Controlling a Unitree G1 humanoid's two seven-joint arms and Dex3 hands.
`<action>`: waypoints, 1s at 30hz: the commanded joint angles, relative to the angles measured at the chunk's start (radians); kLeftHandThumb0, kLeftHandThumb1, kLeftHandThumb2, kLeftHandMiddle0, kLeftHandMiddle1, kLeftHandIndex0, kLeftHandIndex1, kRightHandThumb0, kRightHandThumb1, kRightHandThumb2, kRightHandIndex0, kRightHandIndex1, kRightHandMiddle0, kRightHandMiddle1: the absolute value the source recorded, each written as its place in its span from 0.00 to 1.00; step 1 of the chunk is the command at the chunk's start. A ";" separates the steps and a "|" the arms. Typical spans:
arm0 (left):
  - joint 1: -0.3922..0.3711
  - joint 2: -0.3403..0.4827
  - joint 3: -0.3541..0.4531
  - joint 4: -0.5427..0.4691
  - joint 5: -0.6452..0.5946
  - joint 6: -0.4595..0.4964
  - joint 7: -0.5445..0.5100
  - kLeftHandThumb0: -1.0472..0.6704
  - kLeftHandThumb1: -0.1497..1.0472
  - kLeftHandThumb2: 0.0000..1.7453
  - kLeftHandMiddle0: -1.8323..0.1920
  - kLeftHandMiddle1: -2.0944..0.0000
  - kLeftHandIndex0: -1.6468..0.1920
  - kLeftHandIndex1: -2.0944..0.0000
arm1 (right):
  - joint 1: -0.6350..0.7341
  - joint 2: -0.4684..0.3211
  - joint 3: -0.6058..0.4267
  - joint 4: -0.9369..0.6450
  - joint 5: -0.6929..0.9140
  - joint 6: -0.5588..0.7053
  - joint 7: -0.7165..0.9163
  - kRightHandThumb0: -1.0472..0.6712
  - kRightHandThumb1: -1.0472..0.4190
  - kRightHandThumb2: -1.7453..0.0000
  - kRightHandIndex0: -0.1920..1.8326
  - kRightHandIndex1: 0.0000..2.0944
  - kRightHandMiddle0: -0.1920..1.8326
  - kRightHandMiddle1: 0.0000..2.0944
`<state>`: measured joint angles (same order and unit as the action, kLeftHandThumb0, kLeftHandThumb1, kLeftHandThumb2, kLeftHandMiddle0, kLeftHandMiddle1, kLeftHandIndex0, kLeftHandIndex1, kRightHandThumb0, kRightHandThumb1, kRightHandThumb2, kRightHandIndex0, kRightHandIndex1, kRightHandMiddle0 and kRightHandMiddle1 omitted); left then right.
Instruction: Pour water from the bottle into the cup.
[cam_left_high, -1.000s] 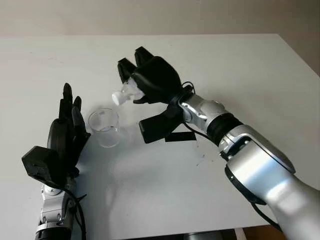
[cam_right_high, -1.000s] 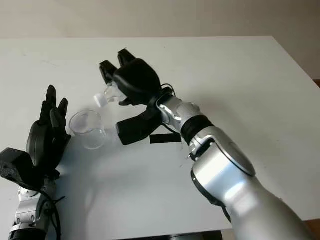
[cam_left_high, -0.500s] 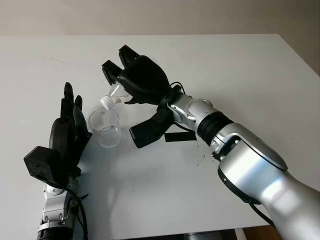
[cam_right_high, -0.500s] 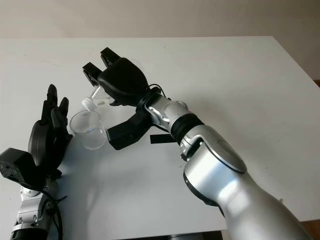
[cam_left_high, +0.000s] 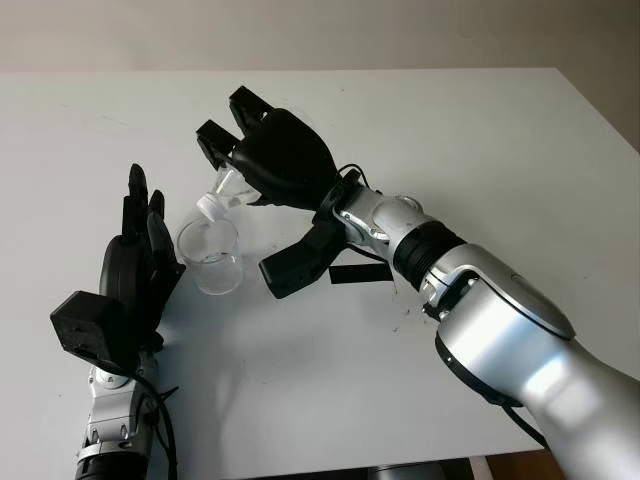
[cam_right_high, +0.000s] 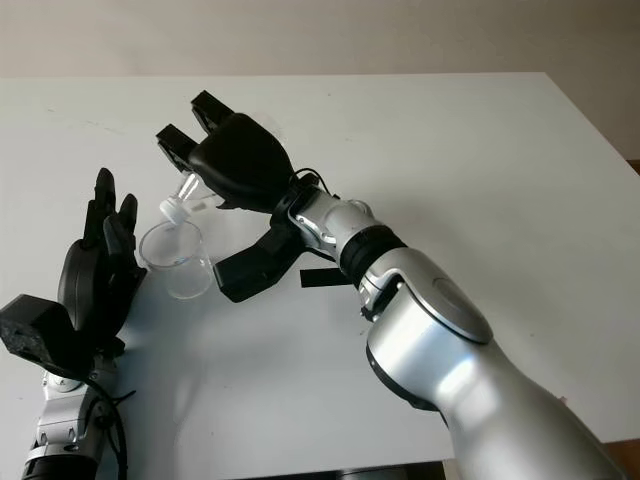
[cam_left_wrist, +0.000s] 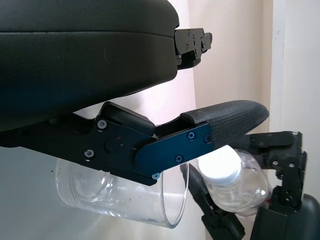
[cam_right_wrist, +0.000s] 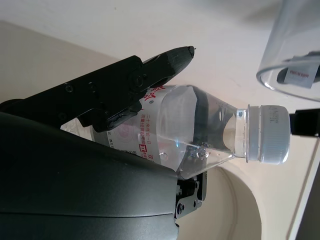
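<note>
- Fingers of my right hand (cam_left_high: 262, 150) were clamped round the small clear plastic bottle with a white cap (cam_right_wrist: 200, 131), holding it tilted in the air above the white worktop (cam_left_high: 480, 140).
- I saw the bottle's white cap (cam_left_high: 207, 207) pointing down and towards the left, just above the rim of the clear glass cup (cam_left_high: 211, 255); the cap was on the neck.
- I saw the cup standing upright on the worktop, between my two hands.
- I had my left hand (cam_left_high: 135, 270) open and upright just beside the cup, on its left; I could not tell whether it touched the glass.
- I noted a black strip (cam_left_high: 358, 273) lying flat on the worktop under my right forearm.
</note>
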<state>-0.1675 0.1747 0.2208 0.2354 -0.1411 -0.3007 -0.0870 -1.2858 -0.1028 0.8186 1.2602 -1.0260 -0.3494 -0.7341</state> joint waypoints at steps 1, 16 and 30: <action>0.010 -0.018 -0.006 0.016 0.004 -0.007 0.005 0.08 1.00 0.45 1.00 0.87 0.97 1.00 | -0.029 -0.013 0.006 -0.005 -0.009 -0.004 -0.031 0.40 0.02 0.97 0.67 1.00 0.28 1.00; 0.012 -0.016 -0.004 0.023 0.003 -0.009 0.006 0.08 1.00 0.46 1.00 0.87 0.97 1.00 | -0.022 -0.018 0.022 0.006 -0.029 -0.002 -0.122 0.39 0.01 0.96 0.70 1.00 0.36 1.00; 0.018 -0.015 -0.004 0.017 -0.005 -0.003 0.000 0.08 1.00 0.45 1.00 0.87 0.97 1.00 | 0.123 -0.032 -0.508 -0.108 0.659 -0.183 0.502 0.53 0.00 0.91 0.68 1.00 0.48 1.00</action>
<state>-0.1718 0.1732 0.2197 0.2426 -0.1411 -0.3060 -0.0843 -1.1864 -0.1260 0.3587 1.1898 -0.4139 -0.5290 -0.2702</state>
